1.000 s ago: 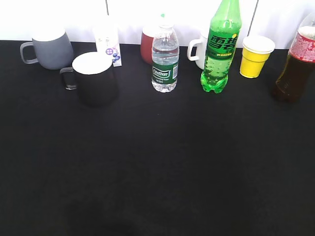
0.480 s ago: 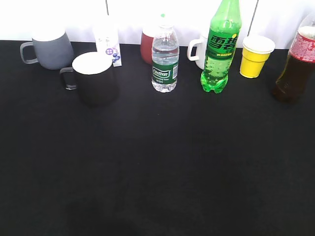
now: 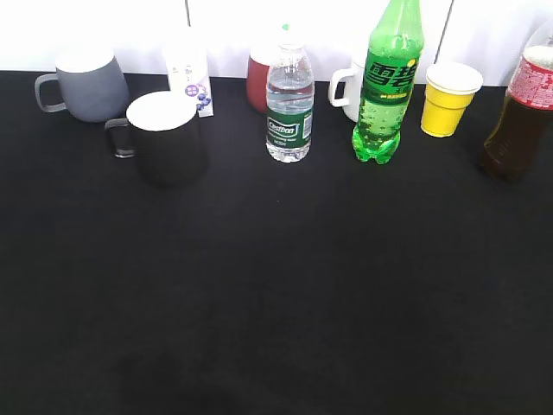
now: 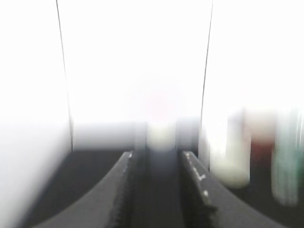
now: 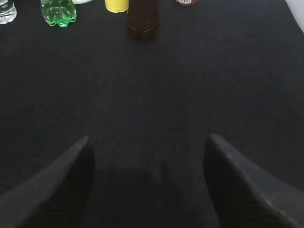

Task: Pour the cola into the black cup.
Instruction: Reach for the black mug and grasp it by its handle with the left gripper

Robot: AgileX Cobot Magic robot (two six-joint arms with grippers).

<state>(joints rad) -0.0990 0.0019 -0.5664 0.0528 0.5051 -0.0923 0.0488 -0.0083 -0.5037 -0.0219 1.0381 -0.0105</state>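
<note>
The cola [image 3: 518, 117], a clear bottle of dark brown liquid with a red-and-white label, stands at the far right edge of the exterior view. Its base shows at the top of the right wrist view [image 5: 141, 21]. The black cup [image 3: 166, 138], glossy with a white inside, stands at the back left with its handle to the left. Neither gripper shows in the exterior view. My right gripper [image 5: 148, 137] is wide open and empty over the black table, well short of the cola. My left gripper [image 4: 156, 154] is partly open; its view is blurred.
Along the back stand a grey mug [image 3: 86, 85], a small white carton [image 3: 190, 73], a dark red cup [image 3: 257, 82], a water bottle [image 3: 289, 104], a white mug [image 3: 350, 86], a green soda bottle [image 3: 386, 86] and a yellow cup [image 3: 449, 97].
</note>
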